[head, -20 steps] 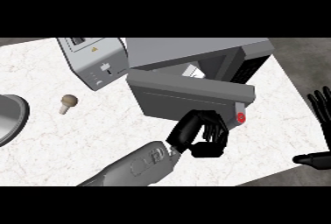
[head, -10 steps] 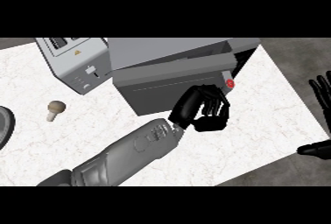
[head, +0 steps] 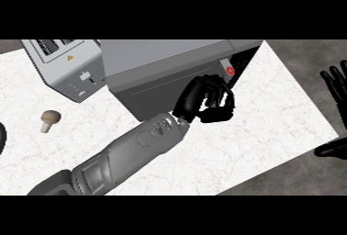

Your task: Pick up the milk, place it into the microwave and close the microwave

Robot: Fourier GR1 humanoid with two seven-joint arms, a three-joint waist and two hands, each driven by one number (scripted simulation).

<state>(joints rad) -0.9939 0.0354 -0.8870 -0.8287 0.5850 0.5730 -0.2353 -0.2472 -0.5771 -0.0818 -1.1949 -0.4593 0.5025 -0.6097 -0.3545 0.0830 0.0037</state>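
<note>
The grey microwave (head: 173, 59) stands at the back of the counter, and its dark door (head: 146, 94) is swung almost against its front. A narrow black control panel still shows at the door's right end, by the red end of the door's handle. My left hand (head: 207, 98) lies against the door's outer face near that end, fingers curled and holding nothing. The milk is not visible in this view. My right hand (head: 337, 85) rests open at the right edge, fingers up, off the counter.
A silver toaster (head: 64, 64) stands just left of the microwave. A small tan mushroom (head: 49, 120) lies on the white marble counter (head: 271, 119) at the left. A dark rounded rim (head: 2, 137) shows at the left edge.
The microwave door has swung from partly open to nearly closed, with my left hand moving up and right along with it. The right hand stays at rest.
</note>
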